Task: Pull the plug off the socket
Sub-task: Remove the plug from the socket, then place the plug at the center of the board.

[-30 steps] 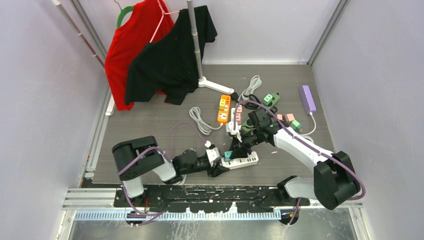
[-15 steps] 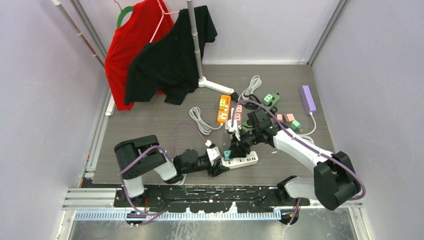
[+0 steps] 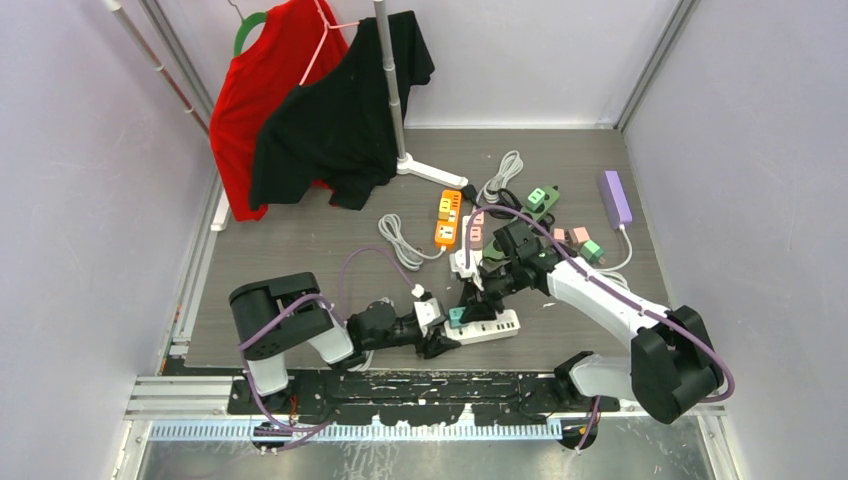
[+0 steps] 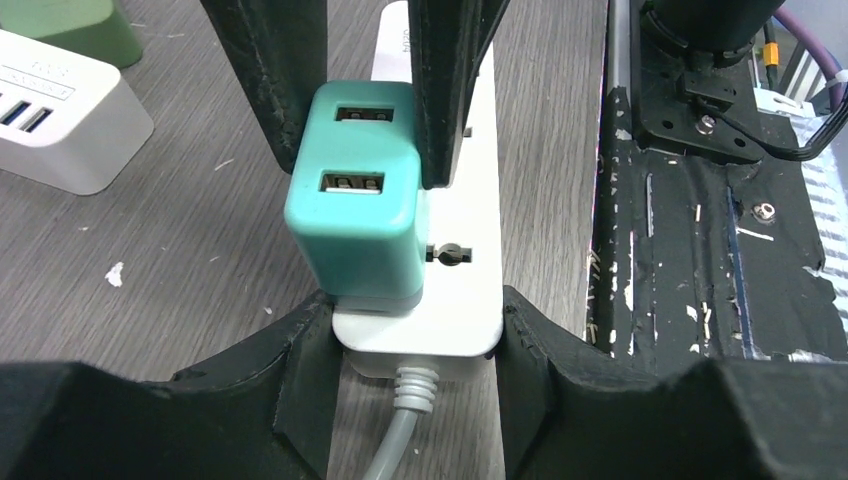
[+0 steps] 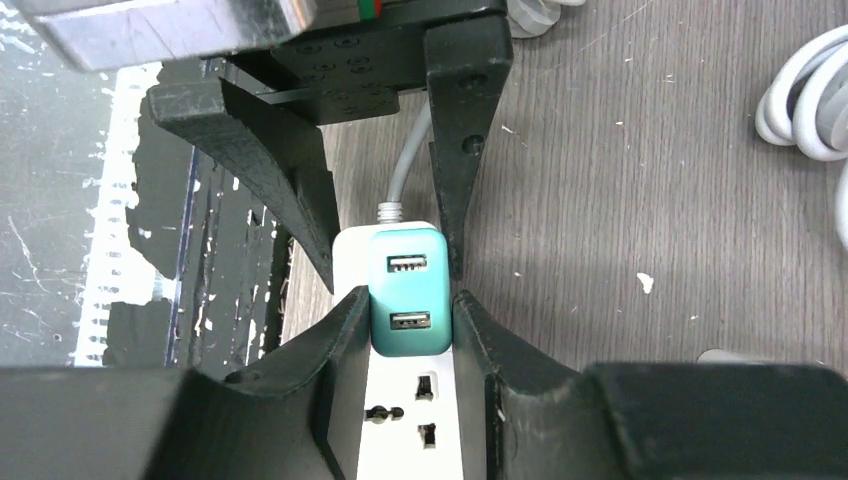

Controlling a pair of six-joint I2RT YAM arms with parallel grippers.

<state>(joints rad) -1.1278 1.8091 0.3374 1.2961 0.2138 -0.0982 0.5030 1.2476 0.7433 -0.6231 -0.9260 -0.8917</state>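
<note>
My left claw [image 3: 438, 340] lies low on the grey table [image 3: 300, 250], near the front edge. Its two black fingers [image 4: 300, 380] press against both sides of a white power strip [image 4: 470, 230], gripping the end where the cord [image 4: 395, 440] comes out. A teal plug [image 4: 355, 215] sits on the strip just past those fingers, at the socket nearest the cord. From the right, my right claw [image 5: 408, 300] reaches down and is clenched on the plug's two sides.
</note>
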